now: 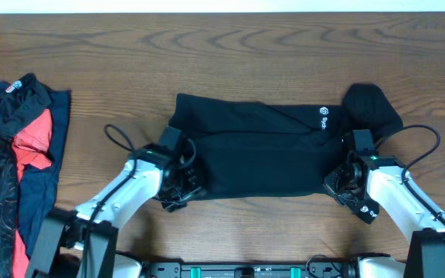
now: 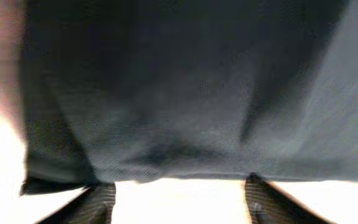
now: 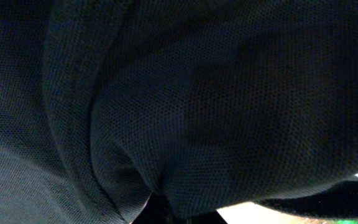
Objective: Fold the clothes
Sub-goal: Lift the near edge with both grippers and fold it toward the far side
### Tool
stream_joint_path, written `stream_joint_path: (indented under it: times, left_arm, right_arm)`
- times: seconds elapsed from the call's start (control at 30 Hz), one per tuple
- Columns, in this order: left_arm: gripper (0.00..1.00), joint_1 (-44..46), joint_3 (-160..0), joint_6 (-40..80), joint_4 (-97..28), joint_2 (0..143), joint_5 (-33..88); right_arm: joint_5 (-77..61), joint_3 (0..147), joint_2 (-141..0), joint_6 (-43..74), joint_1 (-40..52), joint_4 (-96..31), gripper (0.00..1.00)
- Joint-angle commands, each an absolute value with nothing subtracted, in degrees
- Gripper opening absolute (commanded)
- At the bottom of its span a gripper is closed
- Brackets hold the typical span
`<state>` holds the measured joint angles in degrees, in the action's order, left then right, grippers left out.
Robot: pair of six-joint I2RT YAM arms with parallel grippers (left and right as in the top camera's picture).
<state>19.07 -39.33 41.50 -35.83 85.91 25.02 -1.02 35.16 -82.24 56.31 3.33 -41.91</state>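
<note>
Garment: black shirt [image 1: 261, 154], lying flat.
Left pincer [image 1: 181, 185]: open at its edge.
Right pincer [image 1: 340, 184]: clamped on fabric.
Method: we grip both corners evenly.

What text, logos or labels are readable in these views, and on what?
Small white logo print on the plain black fabric shirt: lettering too small to read.
White-and-red patch on the pile of black, red and navy clothes at left: too small to read.
White mark on the right arm's black wrist: too small to read.
Both wrist views: fabric only, no text.
</note>
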Motion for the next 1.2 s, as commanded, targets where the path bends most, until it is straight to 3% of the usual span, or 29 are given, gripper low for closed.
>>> stream_joint_path:
  times: [0.0,0.27,0.47,0.6,0.67,0.87,0.9,0.97,1.17]
  left_arm:
    - [0.72,16.95,-38.74,41.25,-37.67,82.67,21.3]
    - [0.86,15.18,-38.74,40.6,-39.66,82.11,18.57]
    - [0.85,15.18,-38.74,41.25,-39.38,84.77,18.59]
    - [0.54,15.18,-38.74,41.25,-38.3,85.62,18.61]
    - [0.27,15.18,-38.74,41.25,-37.34,85.65,18.63]
    - [0.35,15.18,-38.74,41.25,-36.12,85.73,18.55]
    - [0.3,15.18,-38.74,41.25,-36.1,85.73,18.55]
    - [0.06,15.18,-38.74,41.23,-35.92,85.73,18.55]
    - [0.06,15.18,-38.74,40.91,-34.76,85.71,18.59]
  right_arm:
    - [3.99,31.99,-85.19,55.0,2.13,-41.21,0.02]
    - [3.79,31.99,-85.19,54.15,2.13,-41.5,0.01]
    - [2.5,31.99,-85.19,53.49,2.13,-41.58,0.01]
    - [2.24,31.99,-85.19,53.47,2.13,-41.91,0.01]
    - [2.07,31.99,-85.19,53.45,2.15,-42.06,0.01]
    - [1.63,31.99,-85.19,53.45,2.13,-42.65,0.01]
    - [1.63,31.99,-85.19,53.45,2.15,-42.72,0.01]
    - [1.45,31.99,-85.19,53.04,2.15,-42.7,0.01]
    - [2.28,32.08,-85.19,52.62,2.15,-42.39,0.01]
